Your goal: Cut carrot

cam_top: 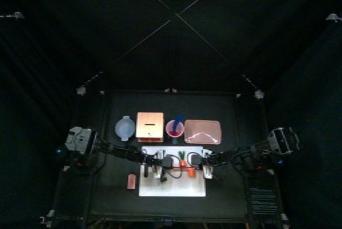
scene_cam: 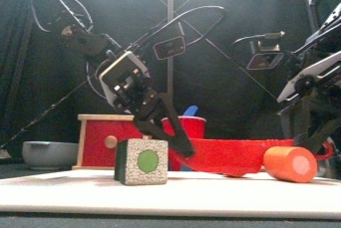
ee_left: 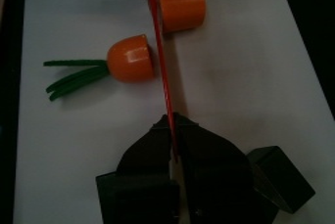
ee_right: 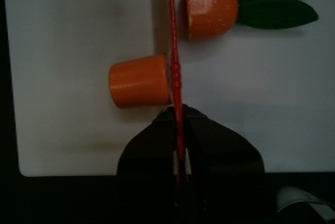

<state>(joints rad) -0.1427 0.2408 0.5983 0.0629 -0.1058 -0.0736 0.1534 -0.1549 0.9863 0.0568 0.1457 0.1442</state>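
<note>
I see the carrot [ee_left: 147, 58] on the white board [ee_left: 262, 81] already in two pieces, the red knife [ee_left: 163, 81] between them. Left claw [ee_left: 177, 164] clamps the knife; right claw [scene_cam: 313, 122] does too. I'd lift straight, avoiding dragging either piece

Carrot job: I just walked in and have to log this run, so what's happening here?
The carrot is in two pieces on the white board: a leafy half and a plain half, apart. A red knife stands on edge between them. The left gripper is shut on it, and the right gripper appears to grip the same blade from the opposite end.
</note>
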